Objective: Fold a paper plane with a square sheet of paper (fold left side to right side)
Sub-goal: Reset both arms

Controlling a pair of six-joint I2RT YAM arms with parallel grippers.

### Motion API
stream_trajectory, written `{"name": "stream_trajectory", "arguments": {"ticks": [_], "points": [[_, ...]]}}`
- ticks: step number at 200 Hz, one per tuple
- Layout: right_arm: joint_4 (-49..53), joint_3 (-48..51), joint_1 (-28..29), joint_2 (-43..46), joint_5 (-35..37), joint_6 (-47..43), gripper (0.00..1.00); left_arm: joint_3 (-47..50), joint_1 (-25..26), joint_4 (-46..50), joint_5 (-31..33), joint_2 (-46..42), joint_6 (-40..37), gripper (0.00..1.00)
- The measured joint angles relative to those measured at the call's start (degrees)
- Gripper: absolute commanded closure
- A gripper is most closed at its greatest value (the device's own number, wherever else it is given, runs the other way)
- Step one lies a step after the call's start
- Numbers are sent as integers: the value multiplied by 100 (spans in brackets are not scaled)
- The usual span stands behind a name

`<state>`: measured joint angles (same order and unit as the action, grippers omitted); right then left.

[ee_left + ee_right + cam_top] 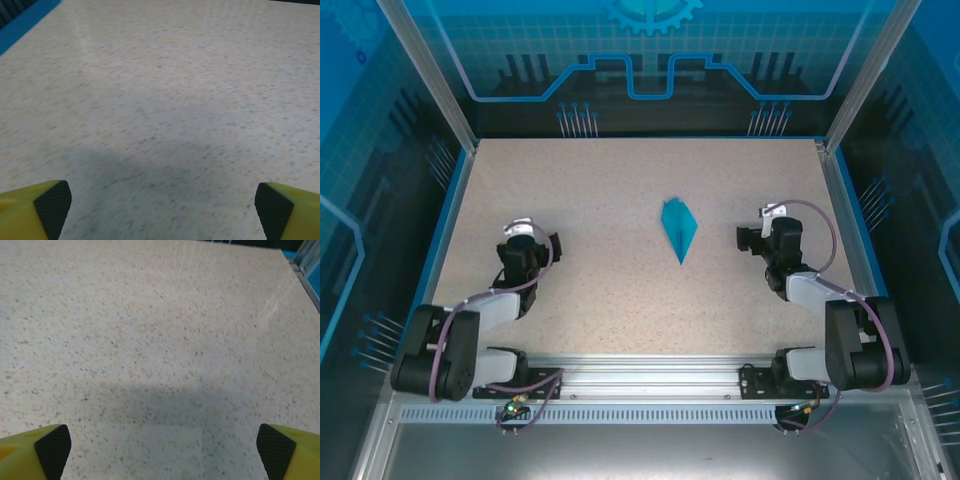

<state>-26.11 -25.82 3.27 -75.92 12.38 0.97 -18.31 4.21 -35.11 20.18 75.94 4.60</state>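
- Your desk [620,190] is a speckled beige top with a blue border, set inside a cell of blue printed panels.
- Your left arm [470,320] rises from its base on the metal rail [640,378] at the near edge. It folds at the elbow and reaches forward over the left half of the desk, with the wrist aimed at the far side.
- Your right arm [850,330] mirrors that pose on the other side. The base is at the rail, the elbow is bent, and the wrist is carried forward over the right half of the desk, facing away from you.
- Your left tool [162,210] hangs low over the desk. In its wrist view the yellow fingers [20,212] with their black pads sit in the two bottom corners, spread wide, with shadowed desk surface showing between them.
- Your right tool [162,450] looks the same. Its jaws are spread wide, one black pad [52,447] is at each bottom corner, and speckled desk lies between them.
- The paper plane [679,228] lies flat on the desk between the two arms, nearer the right one and apart from both tools. It is a slim cyan dart with a centre crease, and its long sharp tip points toward the near edge.
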Motion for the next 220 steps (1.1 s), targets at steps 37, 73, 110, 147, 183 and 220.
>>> {"name": "stream_trajectory", "arguments": {"ticks": [37,73,110,147,183,220], "points": [[-894,221,11,-240,-374,0,1,-138,-35,-970,-496,1008,-247,2],[-1338,219,44,-1027,-549,-61,0,-306,-144,-1010,-813,1128,-328,1],[-1513,216,44,-1040,-673,-61,0,-374,-186,-1040,-933,1128,-328,2],[-1552,214,44,-1040,-688,-66,0,-374,-186,-1043,-960,1128,-328,1],[-1554,214,44,-1040,-688,-85,0,-374,-186,-1043,-960,1128,-328,1],[-1554,214,44,-1040,-688,-87,1,-374,-186,-1043,-960,1128,-328,1]]}}
